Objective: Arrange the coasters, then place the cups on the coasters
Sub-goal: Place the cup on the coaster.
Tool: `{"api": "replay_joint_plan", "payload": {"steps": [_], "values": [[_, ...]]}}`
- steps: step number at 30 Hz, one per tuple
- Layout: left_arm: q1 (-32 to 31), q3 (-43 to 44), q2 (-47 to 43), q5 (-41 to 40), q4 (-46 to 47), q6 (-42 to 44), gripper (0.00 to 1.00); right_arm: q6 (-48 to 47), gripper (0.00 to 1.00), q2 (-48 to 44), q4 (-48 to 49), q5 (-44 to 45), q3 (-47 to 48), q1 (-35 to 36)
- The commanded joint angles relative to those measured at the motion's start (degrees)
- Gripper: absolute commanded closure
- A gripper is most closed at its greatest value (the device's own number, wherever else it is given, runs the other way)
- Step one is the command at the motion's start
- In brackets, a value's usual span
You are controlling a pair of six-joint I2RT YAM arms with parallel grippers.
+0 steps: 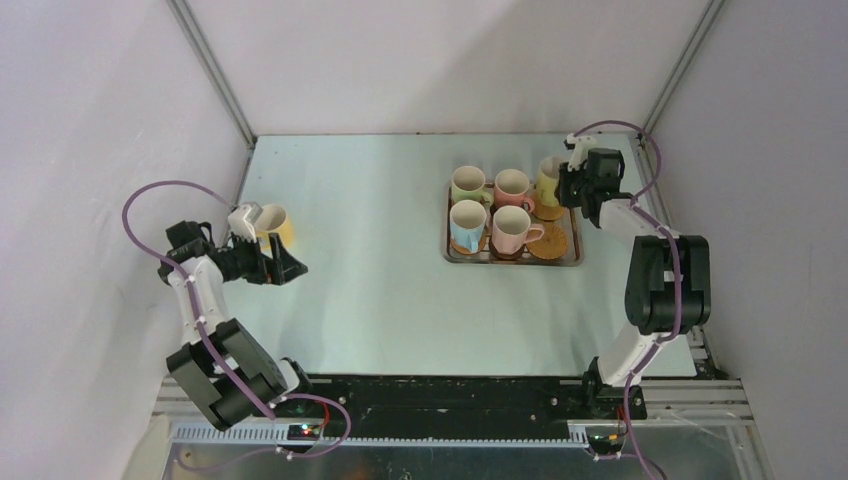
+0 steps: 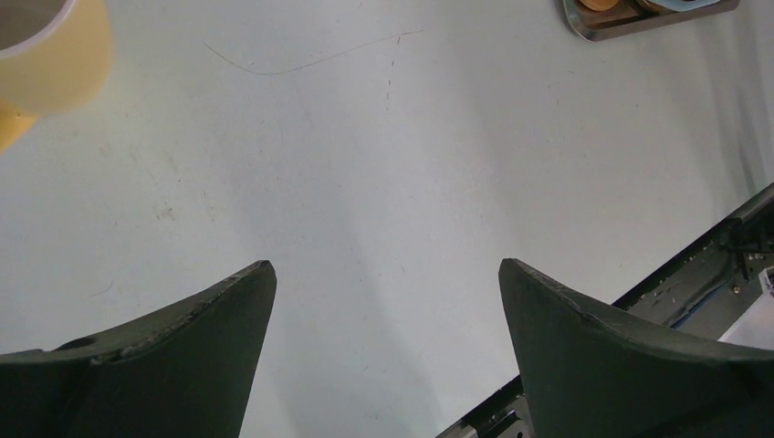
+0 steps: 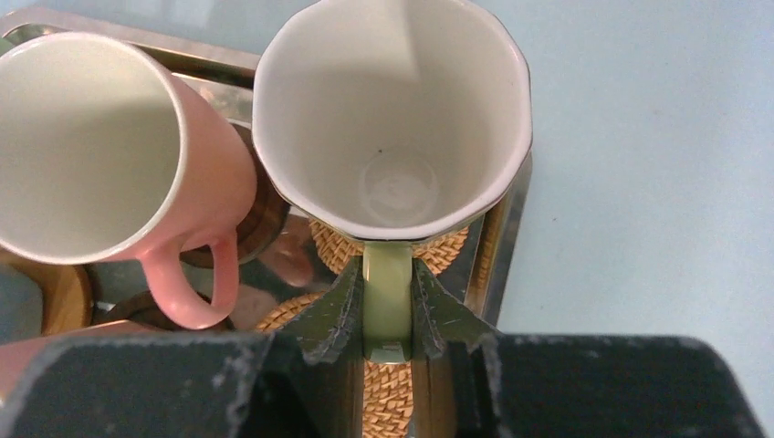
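Observation:
Five cups stand in the steel tray: green, pink, yellow, light blue and pink. My right gripper is shut on the handle of the yellow cup at the tray's back right corner. A woven tan coaster lies beneath that cup and another coaster lies bare in the tray. A dark coaster sits under the neighbouring pink cup. Another yellow cup stands on the table at far left. My left gripper hangs open just in front of it, holding nothing.
The tray occupies the right half of the table, close to the right wall and frame post. The black rail along the table's near edge shows under the left gripper. The left wall is close behind the left arm.

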Motion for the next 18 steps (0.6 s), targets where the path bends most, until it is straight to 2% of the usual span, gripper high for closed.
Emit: {"api": "replay_joint_plan", "payload": {"steps": [1,18], "values": [[0.5,0.1,1.1,1.5,1.0,-0.2,0.00,-1.5,1.00,0.4,9.6,3.0,4.2,0.0],[0.6,0.2,1.6,2.0,-0.1,0.9,0.00,0.6,1.00,0.2,5.9,-0.5,4.2,1.7]]}}
